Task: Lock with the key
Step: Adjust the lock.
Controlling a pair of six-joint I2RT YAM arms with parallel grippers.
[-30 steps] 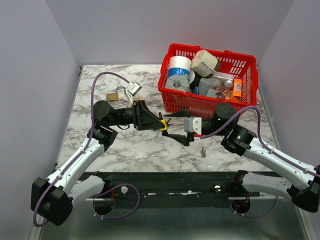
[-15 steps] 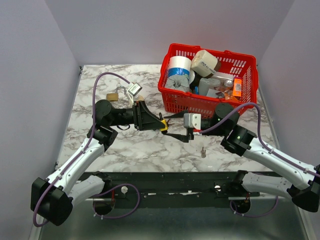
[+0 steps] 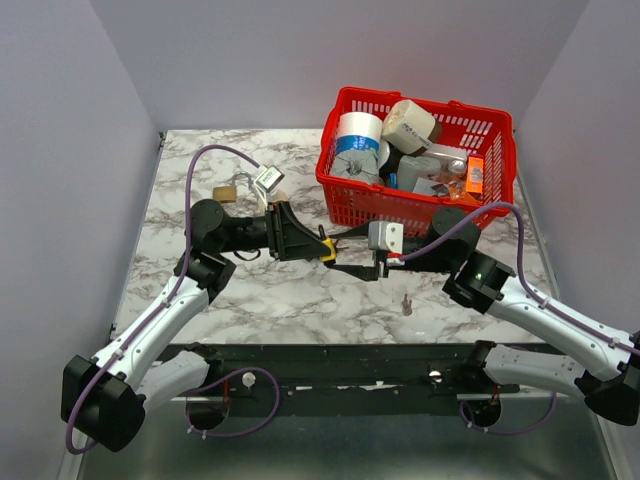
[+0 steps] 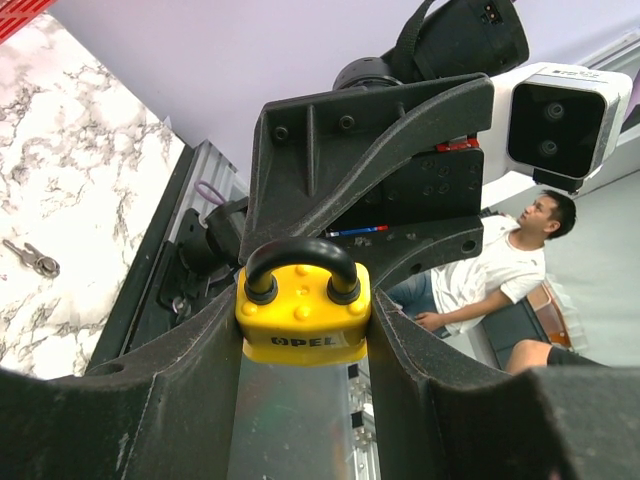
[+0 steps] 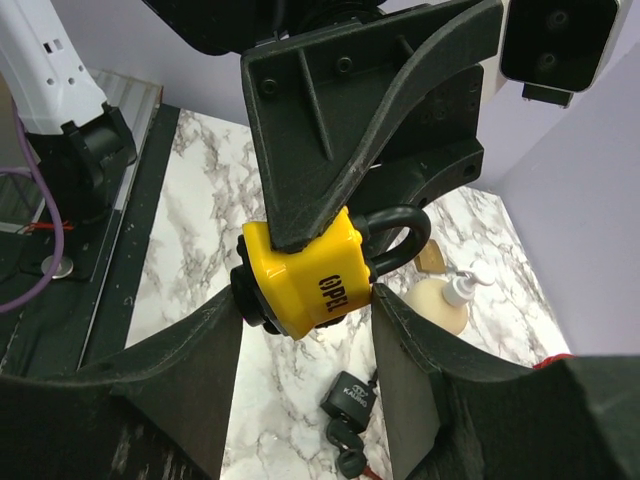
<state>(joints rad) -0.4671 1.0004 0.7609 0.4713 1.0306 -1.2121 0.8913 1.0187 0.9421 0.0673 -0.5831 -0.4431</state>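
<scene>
While the left gripper clamps the yellow padlock aloft over mid-table, the right gripper straddles it, and whether it's pinching I cannot tell. The key lies on the table, not picked up, so insertion and turning are all ahead. The keyhole's hidden.

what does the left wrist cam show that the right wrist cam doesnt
Only the left wrist view: a key lying on the tabletop, and a seated person in a white shirt beyond the rig.
Only the right wrist view: a cream pump bottle, a brass padlock and a small black object on the tabletop.
Both: the yellow padlock held between the left fingers, above the marble table.
</scene>
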